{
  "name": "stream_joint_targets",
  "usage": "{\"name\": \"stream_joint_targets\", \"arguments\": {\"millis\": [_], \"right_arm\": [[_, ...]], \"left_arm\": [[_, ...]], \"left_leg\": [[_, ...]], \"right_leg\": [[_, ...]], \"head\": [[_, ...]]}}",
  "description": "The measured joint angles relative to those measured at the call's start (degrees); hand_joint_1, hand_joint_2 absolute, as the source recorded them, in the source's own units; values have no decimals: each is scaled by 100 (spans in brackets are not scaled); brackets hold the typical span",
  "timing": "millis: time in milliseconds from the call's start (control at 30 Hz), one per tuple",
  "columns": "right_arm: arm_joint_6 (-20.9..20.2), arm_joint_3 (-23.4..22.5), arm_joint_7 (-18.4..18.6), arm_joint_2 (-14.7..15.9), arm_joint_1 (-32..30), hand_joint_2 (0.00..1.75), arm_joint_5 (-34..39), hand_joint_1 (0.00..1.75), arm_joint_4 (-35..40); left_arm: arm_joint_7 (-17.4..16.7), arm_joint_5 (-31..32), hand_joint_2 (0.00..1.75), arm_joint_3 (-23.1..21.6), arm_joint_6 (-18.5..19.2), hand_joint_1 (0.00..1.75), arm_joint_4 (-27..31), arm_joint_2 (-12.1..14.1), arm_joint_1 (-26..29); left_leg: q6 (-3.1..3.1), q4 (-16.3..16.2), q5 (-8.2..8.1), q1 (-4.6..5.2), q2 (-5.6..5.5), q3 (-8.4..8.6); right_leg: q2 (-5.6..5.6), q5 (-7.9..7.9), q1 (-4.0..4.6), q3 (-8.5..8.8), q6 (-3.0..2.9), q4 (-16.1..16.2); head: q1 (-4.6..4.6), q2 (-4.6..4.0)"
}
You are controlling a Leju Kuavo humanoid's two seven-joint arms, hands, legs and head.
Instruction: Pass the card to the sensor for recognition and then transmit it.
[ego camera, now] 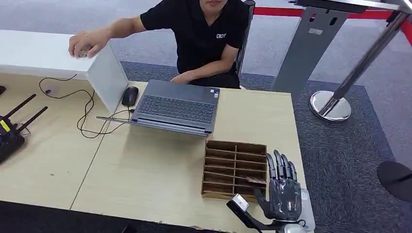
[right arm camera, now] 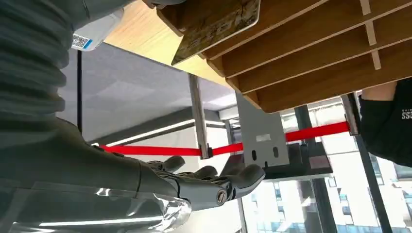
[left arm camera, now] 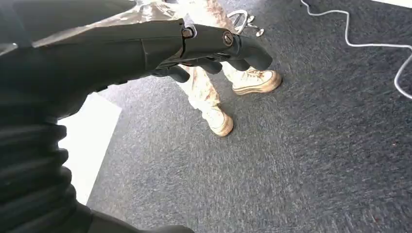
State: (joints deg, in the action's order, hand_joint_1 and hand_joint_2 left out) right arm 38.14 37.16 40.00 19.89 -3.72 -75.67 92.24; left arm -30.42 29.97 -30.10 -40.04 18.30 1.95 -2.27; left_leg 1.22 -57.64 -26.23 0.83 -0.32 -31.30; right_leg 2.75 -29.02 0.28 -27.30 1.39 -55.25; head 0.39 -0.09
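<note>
Head view: a wooden surface point(ego camera: 145, 170) carries a laptop point(ego camera: 177, 107) near its far edge and a slotted wooden organiser point(ego camera: 234, 170) near its front right corner. The card point(ego camera: 256, 180) lies in a slot at the organiser's right side. The robot's right hand point(ego camera: 283, 187) hovers just beside that edge, fingers point(ego camera: 279, 165) straight and apart, holding nothing and apparently not touching the card. A person point(ego camera: 204, 34) sits beyond the far edge. To do this step well, the hand probably needs to reach over the slot and pinch the card's exposed edge cleanly. The left hand point(left arm camera: 194, 48) hangs over carpet, fingers loosely curled and empty.
</note>
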Motion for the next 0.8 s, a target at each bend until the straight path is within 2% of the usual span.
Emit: {"name": "stream_joint_targets", "arguments": {"millis": [33, 67, 100, 433, 467, 500, 800], "right_arm": [[-2, 0, 2, -2, 1, 175, 7, 145, -2], [0, 0, 0, -4, 2, 175, 7, 140, -7], [-2, 0, 2, -6, 3, 175, 9, 152, -11], [0, -4, 0, -15, 6, 175, 9, 148, -39], [0, -4, 0, -15, 6, 175, 9, 155, -39], [0, -4, 2, -17, 6, 175, 9, 175, -39], [15, -15, 0, -17, 42, 175, 57, 175, -39]], "left_arm": [[-2, -2, 175, 0, 0, 0, 0, 0, 0], [-2, -2, 175, 0, 0, 0, 2, 0, 0], [-4, -2, 175, 0, 0, 0, 2, -2, 0], [-22, -2, 175, 0, 0, 0, 2, 0, 0], [-24, -2, 175, 0, 0, 0, 0, 0, 1], [-26, 0, 175, 0, 0, 0, 2, 0, 0], [-44, 9, 175, 0, 0, 0, 2, 0, 3]], "left_leg": [[0, 0, 0, 0, 0, 0], [0, 0, 0, 0, 0, 0], [0, 0, 0, 0, 0, 0], [0, 0, 0, 0, 0, 0], [0, 0, 0, 0, 0, 0], [0, 0, 0, 0, 0, 0], [0, 0, 0, 0, 0, 2]], "right_leg": [[0, 0, 0, 0, 0, 0], [0, 0, 0, 0, 0, 0], [0, 0, 0, 0, 0, 0], [0, 0, 0, 0, 0, 0], [0, 0, 0, 0, 0, 0], [0, 0, 0, 0, 0, 0], [0, 0, 0, 1, 0, 0]], "head": [[0, 0], [0, 0], [0, 0], [0, 0], [0, 0], [0, 0], [0, 0]]}}
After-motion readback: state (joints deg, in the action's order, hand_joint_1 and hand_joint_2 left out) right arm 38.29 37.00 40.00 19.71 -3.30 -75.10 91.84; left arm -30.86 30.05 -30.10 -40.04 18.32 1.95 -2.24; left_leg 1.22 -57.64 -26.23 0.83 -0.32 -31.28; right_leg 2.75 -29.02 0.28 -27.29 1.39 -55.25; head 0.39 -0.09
